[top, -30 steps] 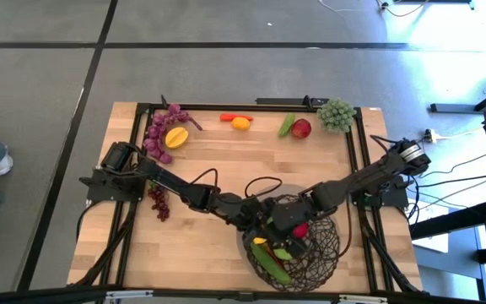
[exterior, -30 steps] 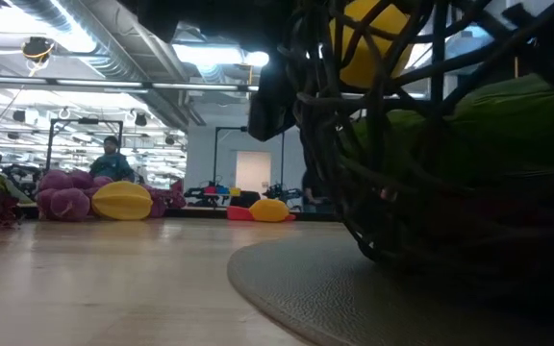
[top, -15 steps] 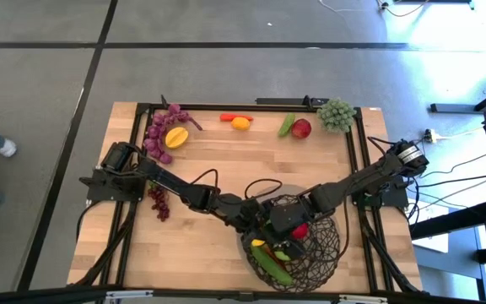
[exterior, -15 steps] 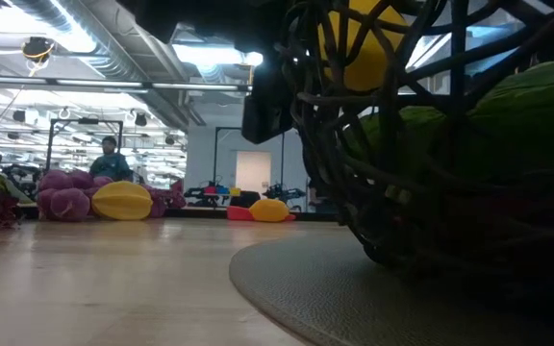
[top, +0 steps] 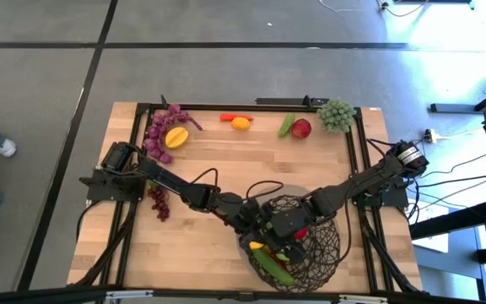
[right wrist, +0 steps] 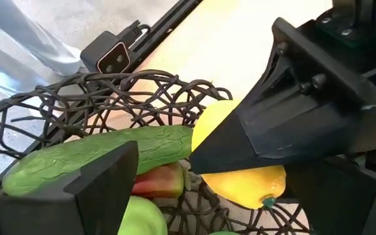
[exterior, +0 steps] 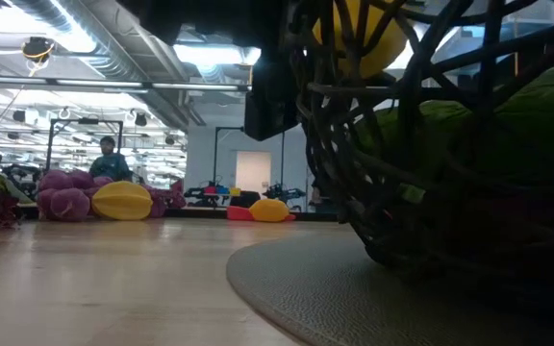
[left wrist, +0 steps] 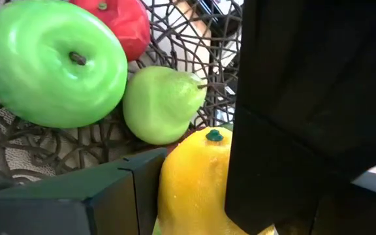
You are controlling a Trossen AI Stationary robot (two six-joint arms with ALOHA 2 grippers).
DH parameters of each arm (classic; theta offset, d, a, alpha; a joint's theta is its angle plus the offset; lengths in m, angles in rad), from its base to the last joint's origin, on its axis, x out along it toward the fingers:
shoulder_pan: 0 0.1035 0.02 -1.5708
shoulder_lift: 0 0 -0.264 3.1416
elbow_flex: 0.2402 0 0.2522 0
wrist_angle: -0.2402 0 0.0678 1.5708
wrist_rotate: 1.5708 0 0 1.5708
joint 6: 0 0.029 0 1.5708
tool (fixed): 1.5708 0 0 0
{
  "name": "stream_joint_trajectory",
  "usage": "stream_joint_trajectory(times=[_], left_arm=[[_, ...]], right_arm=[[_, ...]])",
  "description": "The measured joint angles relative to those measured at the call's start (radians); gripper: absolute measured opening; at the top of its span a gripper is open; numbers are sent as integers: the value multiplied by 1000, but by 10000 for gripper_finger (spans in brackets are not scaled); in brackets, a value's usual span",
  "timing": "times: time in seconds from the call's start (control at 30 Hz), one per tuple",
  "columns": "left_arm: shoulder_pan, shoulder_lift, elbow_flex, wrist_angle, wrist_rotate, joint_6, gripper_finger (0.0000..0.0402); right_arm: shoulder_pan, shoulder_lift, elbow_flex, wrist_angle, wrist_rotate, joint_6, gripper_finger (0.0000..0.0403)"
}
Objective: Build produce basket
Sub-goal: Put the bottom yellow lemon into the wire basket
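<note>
On the left side of your table (top: 226,165) you see a small bunch of dark red grapes (top: 158,202) lying near the left arm, and at the far edge a purple grape bunch (top: 160,135) with a yellow fruit (top: 176,137) touching it. Further along the far edge lie a red chili (top: 231,117) and an orange-yellow piece (top: 241,123) just beside it. Then come a green piece (top: 287,125), a red apple (top: 301,128) and a bunch of green grapes (top: 337,115).

Your left arm reaches from the left edge to the basket (top: 323,250), which stands at the near edge, right of the middle, on a round grey mat (exterior: 296,288). The left gripper (left wrist: 194,189) is at the left rim of the basket, and its jaws are clamped on a lemon (left wrist: 191,183), which it holds above the things already inside. In the left wrist view a green apple (left wrist: 54,62), a green pear (left wrist: 162,104) and a red fruit (left wrist: 119,23) lie in the basket beyond the lemon. A cucumber (right wrist: 103,156) lies there too.

Your right arm comes from the right edge, and the right gripper (top: 298,221) hangs over the basket with its jaws wide apart, holding nothing.
</note>
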Motion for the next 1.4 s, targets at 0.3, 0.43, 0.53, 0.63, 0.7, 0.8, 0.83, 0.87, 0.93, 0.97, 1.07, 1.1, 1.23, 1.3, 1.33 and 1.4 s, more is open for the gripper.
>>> stream_joint_trajectory(times=[0.3, 0.43, 0.53, 0.63, 0.7, 0.8, 0.83, 0.87, 0.93, 0.97, 1.07, 1.1, 1.23, 1.3, 1.33, 1.4], left_arm=[[1, -2, -1, 56, 92, -2, 197], [6, -2, -1, 57, 95, -3, 197], [8, -2, -1, 59, 91, -4, 197], [8, -2, -1, 64, 91, -4, 197], [8, -3, -1, 65, 89, -6, 197], [8, -3, -1, 66, 87, -18, 197], [8, -3, -1, 67, 87, -25, 197], [8, -3, -1, 68, 87, -28, 197], [8, -3, -1, 68, 86, -29, 197], [8, -3, -1, 68, 86, -29, 197], [8, -3, -1, 70, 87, -29, 197], [8, -3, -1, 70, 86, -29, 197], [8, -3, -1, 70, 88, -29, 197], [8, -3, -1, 70, 88, -29, 197], [8, -3, -1, 70, 88, -29, 197], [8, -3, -1, 70, 88, -31, 197]], right_arm=[[6, -2, 0, 46, -1, -55, 365], [8, -2, -2, 54, 17, -47, 365], [11, -2, -2, 47, 38, -46, 365], [15, -1, -2, 53, 47, -48, 364], [16, -1, -2, 51, 69, -48, 357], [16, 0, -2, 52, 73, -48, 332], [16, 0, -2, 52, 75, -48, 322], [16, 0, -2, 53, 77, -49, 313], [16, 0, -2, 54, 80, -48, 295], [16, 0, -2, 57, 82, -48, 286], [15, 0, -2, 59, 83, -49, 260], [15, 0, -2, 59, 84, -49, 252], [15, 0, -2, 59, 81, -51, 216], [15, 0, -2, 57, 77, -51, 200], [15, 0, -2, 56, 77, -51, 193], [16, 0, -2, 55, 74, -49, 182]])
